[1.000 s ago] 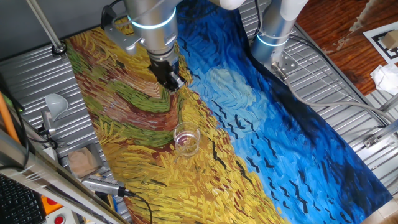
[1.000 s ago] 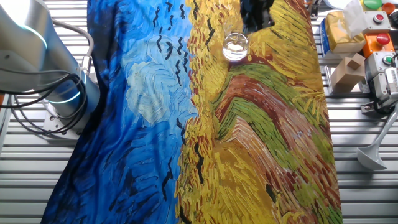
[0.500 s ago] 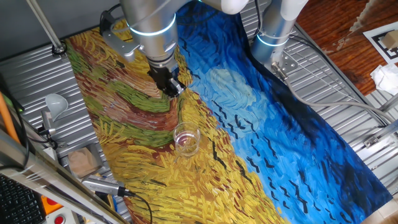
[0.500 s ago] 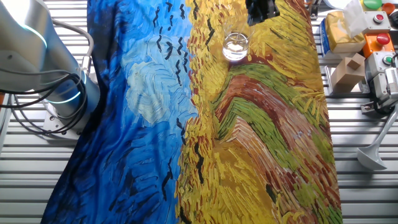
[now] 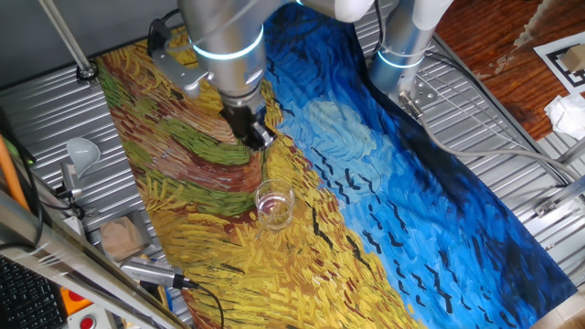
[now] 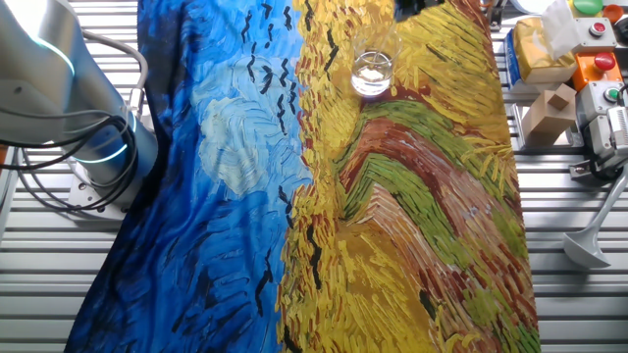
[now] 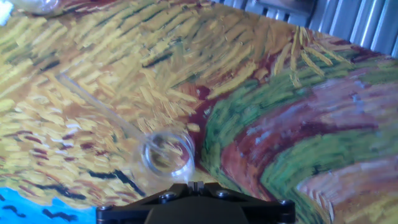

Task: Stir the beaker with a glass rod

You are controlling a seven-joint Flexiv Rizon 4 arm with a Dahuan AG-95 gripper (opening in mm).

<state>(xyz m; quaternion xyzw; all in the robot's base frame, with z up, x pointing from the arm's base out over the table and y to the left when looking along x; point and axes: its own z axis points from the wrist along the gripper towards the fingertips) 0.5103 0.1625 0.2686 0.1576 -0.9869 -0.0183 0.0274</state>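
Hand view, beaker [image 7: 166, 154] just ahead of gripper [image 5: 257, 136], finger opening hidden, cannot tell.

The cloth [image 5: 366, 183] bore painted swirls: blue with black dashes on one side, yellow, green and brown on the other. The beaker [image 5: 274, 205] was clear, the gripper [image 5: 258, 137] black.

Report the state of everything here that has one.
beaker: upright, open, not gripped.
gripper: shut.
glass rod: not held, leaning in the beaker.
white ladle: lying beside the cloth, untouched.
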